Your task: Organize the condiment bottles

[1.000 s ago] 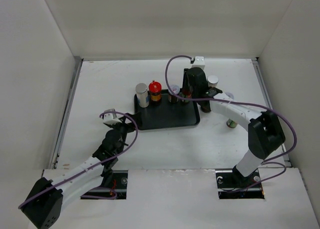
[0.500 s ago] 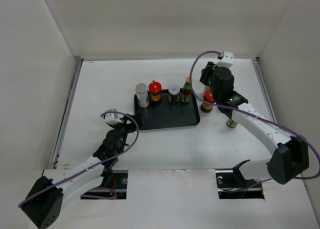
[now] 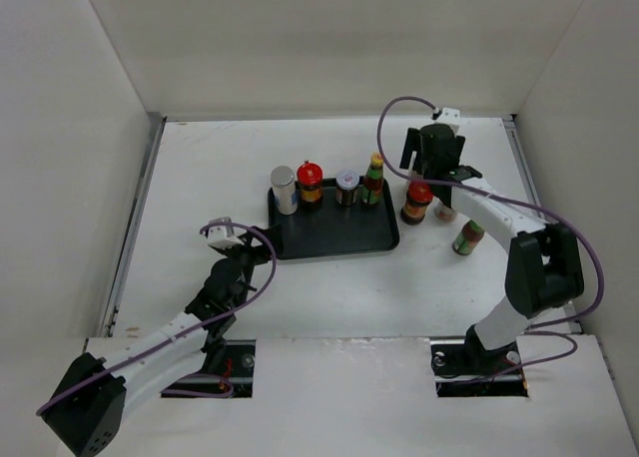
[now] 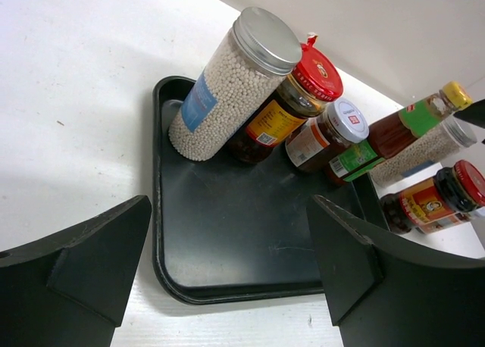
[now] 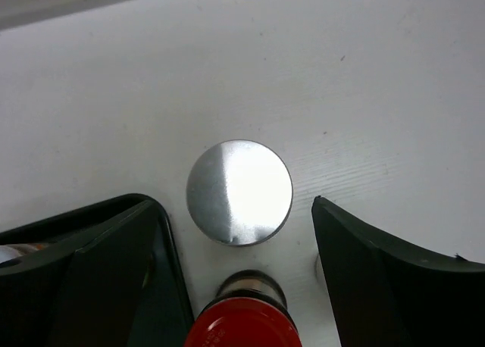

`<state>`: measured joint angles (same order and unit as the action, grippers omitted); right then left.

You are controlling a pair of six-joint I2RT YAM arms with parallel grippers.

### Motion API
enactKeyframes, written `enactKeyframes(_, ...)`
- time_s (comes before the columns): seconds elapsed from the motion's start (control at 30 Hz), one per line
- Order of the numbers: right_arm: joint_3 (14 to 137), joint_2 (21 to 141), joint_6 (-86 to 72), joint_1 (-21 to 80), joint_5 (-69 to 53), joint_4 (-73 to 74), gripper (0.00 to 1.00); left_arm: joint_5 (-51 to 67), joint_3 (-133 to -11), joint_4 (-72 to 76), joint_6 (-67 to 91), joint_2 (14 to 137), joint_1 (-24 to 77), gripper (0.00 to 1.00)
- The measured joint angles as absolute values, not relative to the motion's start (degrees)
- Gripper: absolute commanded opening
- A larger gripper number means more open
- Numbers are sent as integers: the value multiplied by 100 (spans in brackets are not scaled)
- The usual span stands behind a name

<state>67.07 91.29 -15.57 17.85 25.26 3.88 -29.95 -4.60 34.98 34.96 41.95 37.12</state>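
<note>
Left tool (image 4: 229, 237) is hovering at the near-left corner of the tray (image 4: 227, 286), fingers spread wide and gripping nothing. Along the tray's far edge, four are standing in a row: bead jar (image 4: 227, 89), red-capped jar (image 4: 292, 97), small white-capped jar (image 4: 326, 139), slim yellow-capped bottle (image 4: 409, 123). Right of the tray, on the worktop (image 3: 220, 168), I'm counting four more. A second red-capped jar (image 3: 417, 202) is sitting just beside the tray's right edge, a silver-lidded jar (image 5: 239, 192) just past the far-right corner, and a small white-lidded jar and a green-labelled bottle (image 3: 466, 237) further right. Right tool (image 5: 236, 211) is hanging directly over that silver-lidded jar, fingers standing wide either side of the lid, holding nothing. The jar is standing upright, its long axis pointing straight up at the tool. The right arm is far nearer, so I'm expecting a straight drop.
</note>
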Motion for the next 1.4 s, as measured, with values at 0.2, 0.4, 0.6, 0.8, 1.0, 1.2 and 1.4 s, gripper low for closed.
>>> enactKeyframes(0.2,7124,9616,-1487,1680,2480,513,74,-2995,-458,3498,3496,4230,3684,84)
enactKeyframes(0.4,7393,9929,-1474,1643,2499,478,71,-2998,-456,3498,3494,4222,3673,83)
enactKeyframes(0.6,7413,9955,-1542,1643,2475,620,80,-2998,-456,3498,3496,4233,3658,83)
enactKeyframes(0.8,7408,9955,-1658,1643,2425,666,50,-3002,-456,3498,3494,4241,3638,83)
enactKeyframes(1.0,7094,9581,-1693,1643,2469,582,41,-3048,-451,3498,3496,4222,3629,96)
enactKeyframes(1.2,6742,7881,-1509,1848,2792,543,42,-3264,-333,3503,3535,3824,3559,100)
enactKeyframes(1.4,6742,6261,-1262,3039,3096,47,42,-3424,-331,3538,3605,3771,3524,100)
